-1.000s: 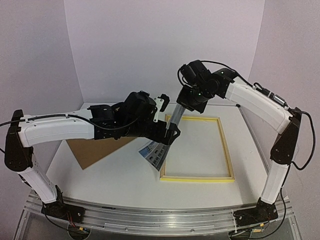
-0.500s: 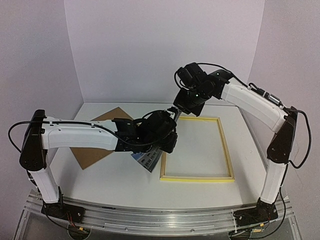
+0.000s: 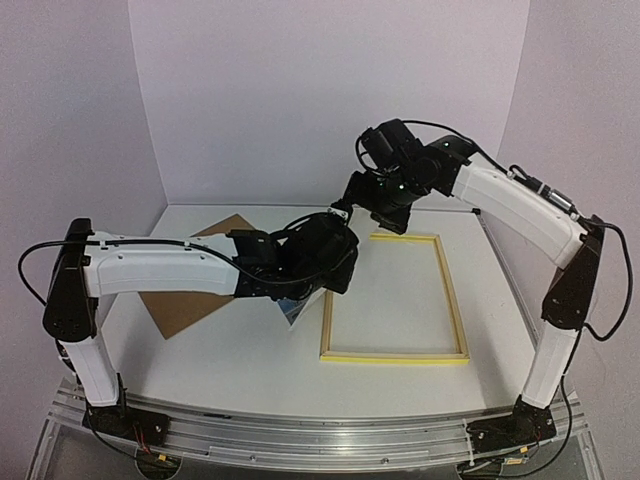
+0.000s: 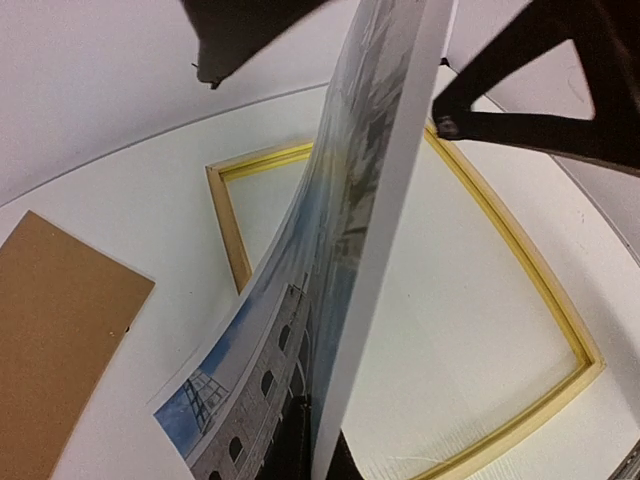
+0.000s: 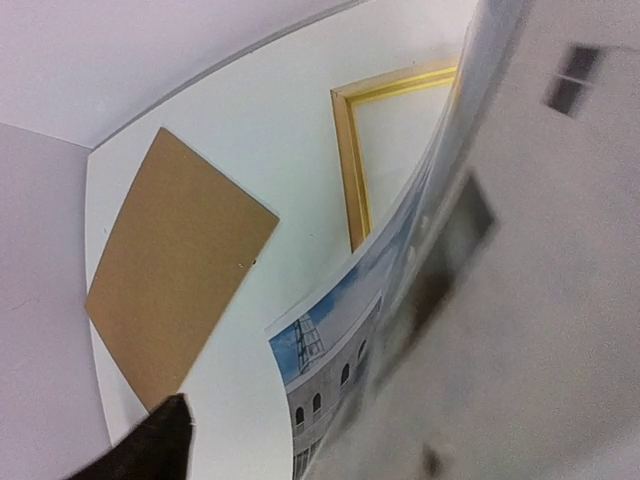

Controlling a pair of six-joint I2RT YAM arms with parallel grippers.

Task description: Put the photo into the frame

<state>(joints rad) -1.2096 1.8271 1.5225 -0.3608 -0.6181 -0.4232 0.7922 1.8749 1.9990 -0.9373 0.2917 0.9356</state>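
The photo (image 4: 300,310), a print of a white building under blue sky, stands on edge and bows upward over the left side of the frame (image 3: 452,290). My left gripper (image 4: 315,455) is shut on its side edge, and in the top view it (image 3: 325,275) sits just left of the frame. The yellow-edged frame (image 4: 520,260) lies flat on the table. My right gripper (image 3: 348,208) is open at the photo's upper end, with dark fingers (image 4: 240,30) on either side of the sheet. In the right wrist view the photo (image 5: 330,340) curls close by and one finger (image 5: 150,445) stands apart from it.
A brown board (image 3: 180,305) lies flat on the table left of the photo, also seen as the brown board (image 5: 170,260) in the right wrist view. Both arms cross above the frame's far left corner. Lilac walls close in the table's back and sides.
My left gripper dropped toward the table and shut on the photo's side edge. My right gripper has opened and let go of the upper edge.
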